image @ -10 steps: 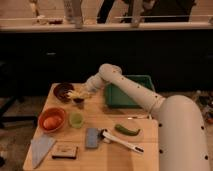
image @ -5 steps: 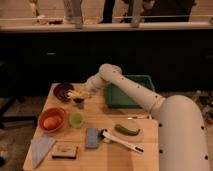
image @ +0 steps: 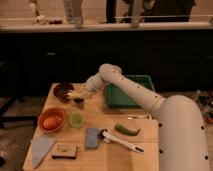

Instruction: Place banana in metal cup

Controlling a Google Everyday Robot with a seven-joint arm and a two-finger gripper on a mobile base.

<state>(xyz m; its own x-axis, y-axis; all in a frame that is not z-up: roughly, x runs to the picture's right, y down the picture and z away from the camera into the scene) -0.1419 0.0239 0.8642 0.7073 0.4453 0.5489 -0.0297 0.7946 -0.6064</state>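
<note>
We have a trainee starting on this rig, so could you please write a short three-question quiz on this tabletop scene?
1. True or false: the robot's two-finger gripper is over the green rectangular bin.
2. Which fruit lies in the orange bowl? A: round orange fruit. B: pale yellow banana. C: green pepper.
3. Fill in: the small dull grey metal cup stands just in front of the dark ____ bowl.

Key: 1 false, it is at the pale yellow banana above the cup. 2 A. 3 brown.
</note>
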